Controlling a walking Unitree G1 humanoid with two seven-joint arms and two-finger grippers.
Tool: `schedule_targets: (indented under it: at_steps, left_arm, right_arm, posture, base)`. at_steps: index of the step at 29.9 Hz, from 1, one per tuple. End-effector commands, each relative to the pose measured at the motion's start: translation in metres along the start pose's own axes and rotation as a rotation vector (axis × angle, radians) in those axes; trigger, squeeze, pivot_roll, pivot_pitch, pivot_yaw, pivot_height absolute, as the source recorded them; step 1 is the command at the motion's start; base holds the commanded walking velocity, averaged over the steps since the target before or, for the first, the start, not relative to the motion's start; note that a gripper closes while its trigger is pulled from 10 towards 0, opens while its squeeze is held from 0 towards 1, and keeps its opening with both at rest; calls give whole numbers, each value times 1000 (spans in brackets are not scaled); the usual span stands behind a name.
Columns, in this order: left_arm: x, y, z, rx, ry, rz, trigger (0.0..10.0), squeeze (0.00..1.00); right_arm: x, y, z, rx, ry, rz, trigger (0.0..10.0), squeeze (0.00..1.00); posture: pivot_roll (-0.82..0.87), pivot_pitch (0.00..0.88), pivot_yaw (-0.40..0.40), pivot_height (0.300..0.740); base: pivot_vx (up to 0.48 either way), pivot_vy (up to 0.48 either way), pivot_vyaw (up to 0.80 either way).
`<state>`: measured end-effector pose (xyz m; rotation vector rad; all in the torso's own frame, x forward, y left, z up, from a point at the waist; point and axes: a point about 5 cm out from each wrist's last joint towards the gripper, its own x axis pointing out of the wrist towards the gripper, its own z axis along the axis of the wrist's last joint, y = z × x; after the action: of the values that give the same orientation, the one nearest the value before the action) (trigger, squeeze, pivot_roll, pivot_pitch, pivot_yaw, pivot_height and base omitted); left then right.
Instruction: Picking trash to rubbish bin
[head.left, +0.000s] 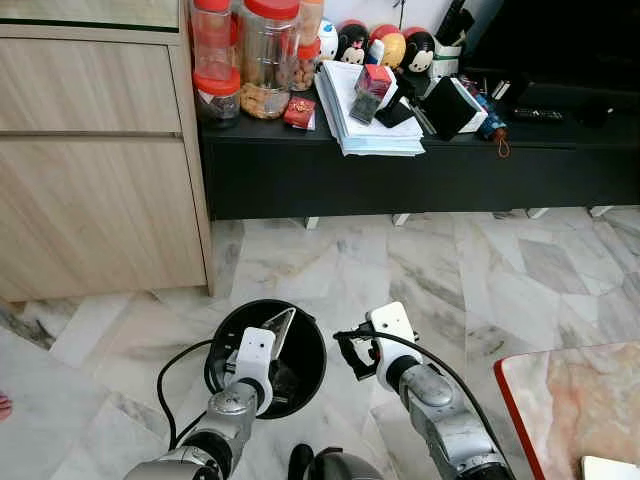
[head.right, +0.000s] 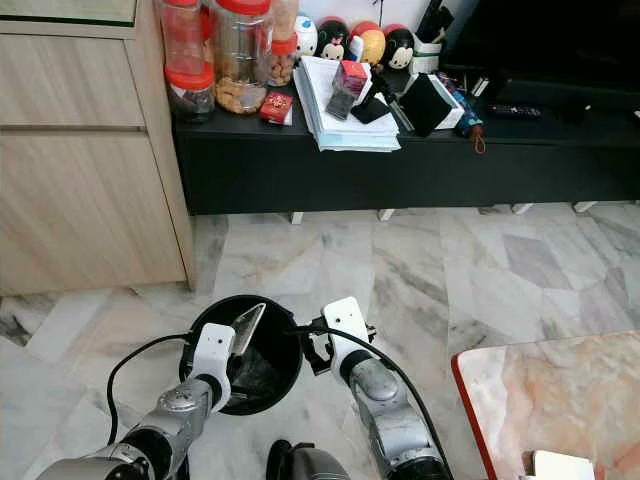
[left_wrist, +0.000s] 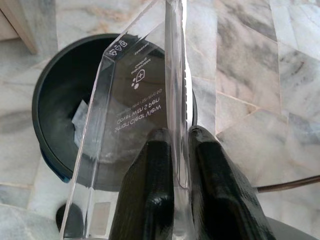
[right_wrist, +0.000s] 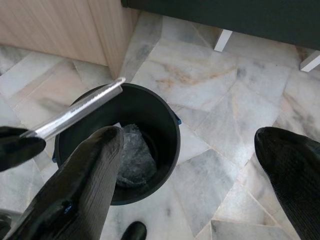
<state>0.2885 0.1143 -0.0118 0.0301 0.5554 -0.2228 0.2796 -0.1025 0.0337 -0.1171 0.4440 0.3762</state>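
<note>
A: What has the left gripper (left_wrist: 172, 150) got?

B: A flat clear plastic pack (left_wrist: 135, 115) with printing on it. The two black fingers (left_wrist: 150, 190) are closed tight on its lower edge, one on each face, so the sheet stands up and out beyond the fingertips.

A: And where is that relative to the bin (head.left: 225, 335)?

B: Straight past the fingertips. In the left wrist view the black bin's mouth lies right behind the pack, and from the head the pack's (head.left: 280, 328) upper end leans over the rim. I'd judge it is held there so that letting go drops it inside and not on the marble floor (head.left: 420, 260).

A: Anything already in the bin?

B: Yes, crumpled grey trash (right_wrist: 131, 155) at the bottom, seen between the right fingers.

A: So the right gripper (head.left: 352, 352) is doing what?

B: Nothing with the pack. Its fingers (right_wrist: 85, 185) are spread wide and hold nothing, sitting just beside the bin's rim, apart from the pack. Probably parked there to stay out of the way.

A: What's left, then?

B: By my reading, only the release. The risk is the long sheet catching the rim and tipping outward.
</note>
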Motion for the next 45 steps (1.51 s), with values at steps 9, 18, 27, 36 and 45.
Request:
schedule_targets:
  at_steps: [9,18,27,36,45]
  left_arm:
    - [2,-8,7,87,-28,-19,10000,1000]
    - [3,-7,9,93,-36,-15,10000,1000]
    - [3,-6,10,91,-38,-9,10000,1000]
    - [1,-6,10,109,-77,-8,10000,0]
    - [-5,12,35,119,-307,140,10000,0]
  right_arm:
    - [-5,-8,-6,12,1,-24,10000,0]
    - [-6,-9,-7,13,-1,-24,10000,0]
    - [-7,-14,-7,20,-4,-39,10000,0]
    - [-12,-27,8,69,-146,-47,10000,0]
    - [-16,-24,37,86,-358,-22,10000,0]
  posture:
    - [-112,248,-269,740]
    - [-112,262,-272,740]
    - [-110,265,-271,740]
    - [-90,248,-244,740]
    - [-49,219,-219,740]
  base:
    - [0,0,0]
    - [0,0,0]
    - [0,0,0]
    - [0,0,0]
    - [0,0,0]
